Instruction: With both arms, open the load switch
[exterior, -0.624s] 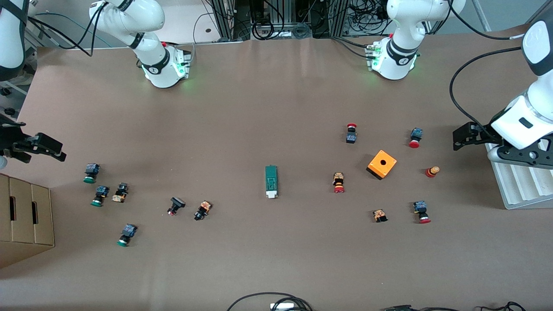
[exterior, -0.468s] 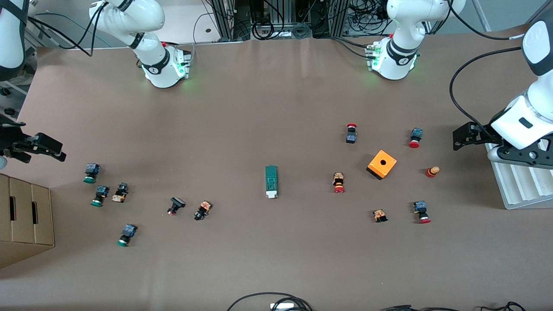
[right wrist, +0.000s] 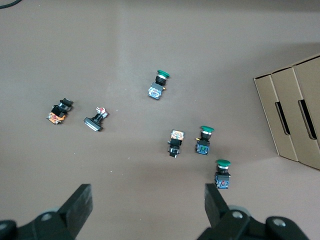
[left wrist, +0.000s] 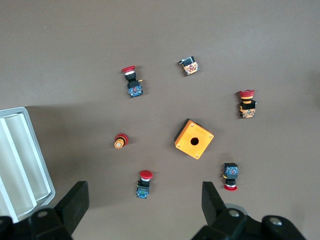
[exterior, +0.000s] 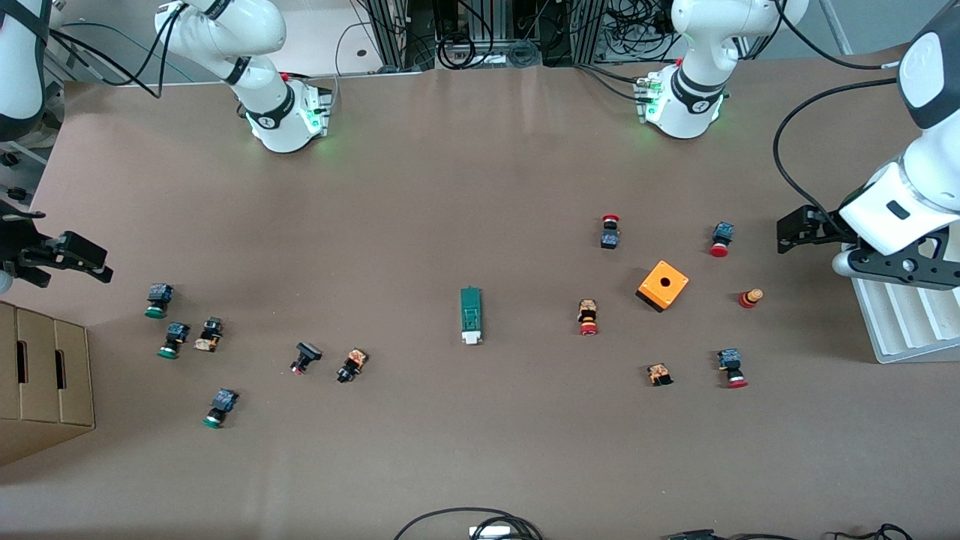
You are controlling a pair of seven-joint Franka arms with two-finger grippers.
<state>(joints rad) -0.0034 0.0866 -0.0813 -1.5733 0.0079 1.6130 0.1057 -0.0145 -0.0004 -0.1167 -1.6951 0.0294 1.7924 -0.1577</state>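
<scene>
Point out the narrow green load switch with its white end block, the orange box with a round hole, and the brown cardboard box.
Load switch (exterior: 470, 313), front view: middle of the green bar.
Orange box (exterior: 663, 285), front view: top face beside the hole.
Cardboard box (exterior: 45, 375), front view: top panel.

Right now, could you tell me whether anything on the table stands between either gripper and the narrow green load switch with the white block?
Yes. Between the open left gripper and the load switch lie the orange box and red-capped push-buttons. Green-capped and black push-buttons lie between it and the open right gripper.
</scene>
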